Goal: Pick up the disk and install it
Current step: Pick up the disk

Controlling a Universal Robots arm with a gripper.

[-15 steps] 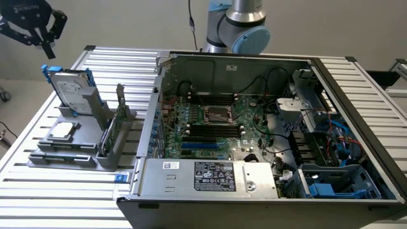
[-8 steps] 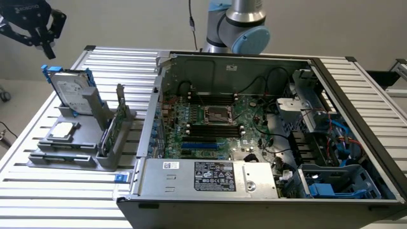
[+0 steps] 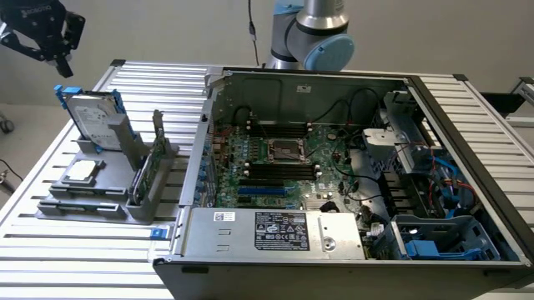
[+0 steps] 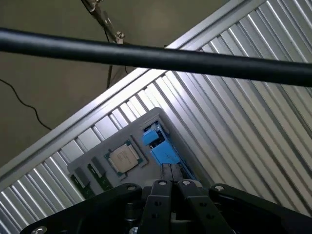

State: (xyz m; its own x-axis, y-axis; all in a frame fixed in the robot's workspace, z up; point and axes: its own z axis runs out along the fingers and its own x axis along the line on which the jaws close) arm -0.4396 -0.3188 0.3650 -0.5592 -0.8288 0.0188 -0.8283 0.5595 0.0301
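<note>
The disk [image 3: 94,119] is a silver hard drive with a white label in a blue carrier. It stands upright in the grey holder [image 3: 100,206] at the exterior view's left. My gripper [image 3: 62,66] hangs in the air above the disk's top edge, apart from it. In the wrist view the gripper [image 4: 171,183] has its fingers pressed together, shut on nothing. The disk's blue carrier edge [image 4: 159,146] lies just beyond the fingertips.
A small square silver chip [image 3: 82,170] and a thin green circuit card [image 3: 149,164] also sit in the holder. The open computer case [image 3: 334,175] takes up the middle and right of the slatted table [image 3: 50,250], with a blue-trimmed drive bay [image 3: 438,244] at its near right corner.
</note>
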